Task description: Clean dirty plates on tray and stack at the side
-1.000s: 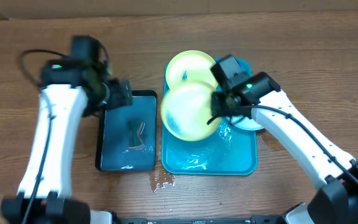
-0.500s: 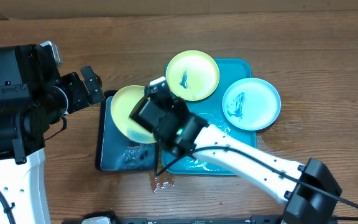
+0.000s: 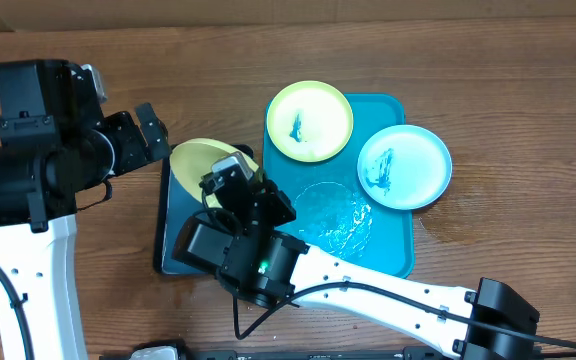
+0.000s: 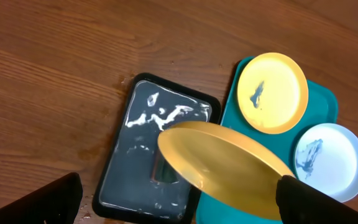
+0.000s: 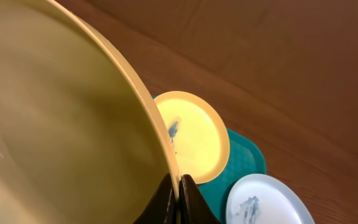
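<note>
My right gripper (image 5: 179, 194) is shut on the rim of a yellow-green plate (image 5: 61, 124) and holds it tilted above the black tray (image 3: 173, 255). In the overhead view that held plate (image 3: 200, 158) lies just past my right gripper (image 3: 226, 178). A second yellow-green plate (image 3: 310, 121) with a dark teal smear sits at the back of the teal tray (image 3: 388, 255). A light blue plate (image 3: 404, 166), also smeared, overhangs the tray's right rim. My left gripper (image 3: 146, 140) is open and empty, above and left of the black tray, and the left wrist view (image 4: 179, 208) looks down on the held plate (image 4: 229, 168).
The black tray (image 4: 135, 155) has a wet grey-blue inside with a small dark thing in it. Water glistens on the teal tray's floor (image 3: 338, 225). Bare wood table surrounds both trays, and my right arm crosses the front of the table.
My right arm has carried the yellow-green plate left, from above the teal tray to above the black tray. My left arm has risen and drawn back left.
</note>
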Available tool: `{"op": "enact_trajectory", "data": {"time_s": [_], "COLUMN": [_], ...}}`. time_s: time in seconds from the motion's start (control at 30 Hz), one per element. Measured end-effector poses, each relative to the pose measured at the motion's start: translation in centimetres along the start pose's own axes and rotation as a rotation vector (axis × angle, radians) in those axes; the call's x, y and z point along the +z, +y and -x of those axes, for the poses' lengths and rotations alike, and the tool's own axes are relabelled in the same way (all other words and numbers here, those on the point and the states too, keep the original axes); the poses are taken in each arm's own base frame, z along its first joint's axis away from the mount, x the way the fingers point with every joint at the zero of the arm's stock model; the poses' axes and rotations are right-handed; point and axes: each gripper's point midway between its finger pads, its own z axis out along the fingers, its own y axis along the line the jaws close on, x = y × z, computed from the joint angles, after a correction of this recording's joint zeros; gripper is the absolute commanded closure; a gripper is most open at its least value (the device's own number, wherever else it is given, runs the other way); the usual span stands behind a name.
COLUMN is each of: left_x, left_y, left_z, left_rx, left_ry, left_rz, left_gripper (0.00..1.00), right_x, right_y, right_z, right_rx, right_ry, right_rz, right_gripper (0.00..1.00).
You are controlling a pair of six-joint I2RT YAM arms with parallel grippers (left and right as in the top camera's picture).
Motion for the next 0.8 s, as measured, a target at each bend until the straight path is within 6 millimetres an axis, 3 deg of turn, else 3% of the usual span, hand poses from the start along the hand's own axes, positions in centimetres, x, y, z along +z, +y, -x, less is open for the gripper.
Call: {"op": "enact_trajectory", "data": {"time_s": [0.07, 0.23, 0.3, 0.4, 0.57, 0.8], "left_x": [0.1, -0.1, -0.6, -3.3, -7.6, -6.8], "left_y": [0.0, 0.4, 1.4, 3.7, 5.3, 5.8], "left_z": [0.0, -2.2, -2.4, -3.1, -3.7, -3.2], "left_rx": [0.000, -0.011, -0.018, -0.066, -0.106, -0.121], "left_ry": [0.003, 0.091, 0.077, 0.001, -0.152, -0.136], "left_rz": [0.001, 0.010, 0.064, 0.185, 0.244, 0.282], "left_gripper": [0.00, 0.00, 0.00, 0.00, 0.00, 0.00], "right_x": [0.0, 0.0, 0.0, 0.0, 0.0, 0.0], "right_y": [-0.2, -0.4, -0.4, -0.5, -0.5, -0.4], "right_z": [0.1, 0.1, 0.1, 0.1, 0.1, 0.1], "right_rx": [-0.001, -0.003, -0.005, -0.010, -0.010, -0.007], "right_ry": [-0.004, -0.009, -0.009, -0.008, -0.008, -0.010], "right_rz": [-0.009, -0.020, -0.022, -0.025, -0.025, -0.025], "right_gripper": [0.96, 0.96, 0.96, 0.96, 0.96, 0.96]}}
